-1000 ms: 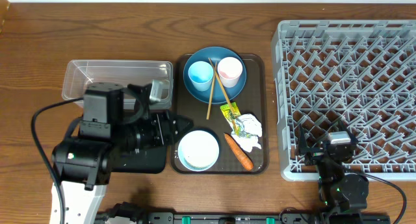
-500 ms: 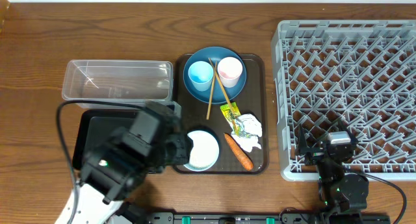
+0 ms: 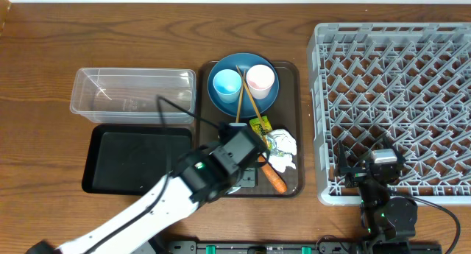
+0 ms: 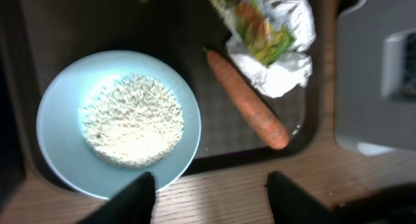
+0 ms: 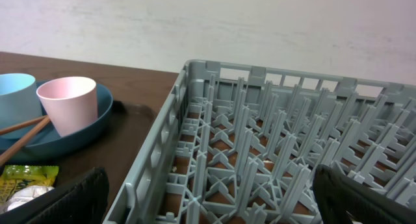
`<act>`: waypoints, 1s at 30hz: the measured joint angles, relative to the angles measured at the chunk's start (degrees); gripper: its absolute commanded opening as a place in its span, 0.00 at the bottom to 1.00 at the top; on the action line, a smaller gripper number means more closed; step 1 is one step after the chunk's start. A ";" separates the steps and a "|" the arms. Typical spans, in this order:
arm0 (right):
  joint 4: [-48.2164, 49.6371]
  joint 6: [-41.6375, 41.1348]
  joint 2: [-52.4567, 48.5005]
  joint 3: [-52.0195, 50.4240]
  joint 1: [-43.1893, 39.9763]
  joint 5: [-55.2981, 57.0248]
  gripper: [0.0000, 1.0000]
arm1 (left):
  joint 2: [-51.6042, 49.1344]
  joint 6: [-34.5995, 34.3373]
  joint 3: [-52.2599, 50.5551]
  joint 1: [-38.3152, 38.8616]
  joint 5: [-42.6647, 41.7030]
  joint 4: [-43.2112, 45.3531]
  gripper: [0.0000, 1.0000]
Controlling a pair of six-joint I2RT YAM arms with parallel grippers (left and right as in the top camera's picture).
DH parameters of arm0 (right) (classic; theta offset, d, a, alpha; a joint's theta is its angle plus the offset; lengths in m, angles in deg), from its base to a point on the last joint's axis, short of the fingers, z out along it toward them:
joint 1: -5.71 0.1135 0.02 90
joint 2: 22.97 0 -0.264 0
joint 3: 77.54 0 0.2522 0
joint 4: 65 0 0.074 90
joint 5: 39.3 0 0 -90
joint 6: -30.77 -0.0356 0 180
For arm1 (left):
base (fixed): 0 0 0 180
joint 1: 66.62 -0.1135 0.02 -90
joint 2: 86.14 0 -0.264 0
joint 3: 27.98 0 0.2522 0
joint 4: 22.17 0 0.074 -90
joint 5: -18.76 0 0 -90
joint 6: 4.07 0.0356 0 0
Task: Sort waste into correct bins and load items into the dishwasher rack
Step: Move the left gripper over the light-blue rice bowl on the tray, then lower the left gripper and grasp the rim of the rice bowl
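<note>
Overhead, the carrot [image 3: 274, 179] is noted at five o'clock on the brown tray [image 3: 288, 110]. Left wrist: the left gripper [image 4: 211, 190] is held spread, empty, carrot at one o'clock; the bowl [image 4: 55, 123] could be clipped and rice [image 4: 132, 119] spilled. Right wrist: the right gripper [image 5: 214, 198] is held spread, empty.

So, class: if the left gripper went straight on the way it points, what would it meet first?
Probably the bare floor of the brown tray, in the gap between the rice bowl and the carrot. The left gripper straddles that gap with open jaws; one could clip the bowl. Depth is unclear.
</note>
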 measured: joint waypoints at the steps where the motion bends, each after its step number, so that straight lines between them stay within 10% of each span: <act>1: 0.00 0.00 0.00 0.00 0.00 0.02 0.99 | -1.01 -0.31 0.00 0.24 0.11 0.13 0.36; 30: 0.00 0.00 0.00 0.00 0.00 0.02 0.99 | -12.39 -0.90 -0.09 0.98 4.00 5.64 0.37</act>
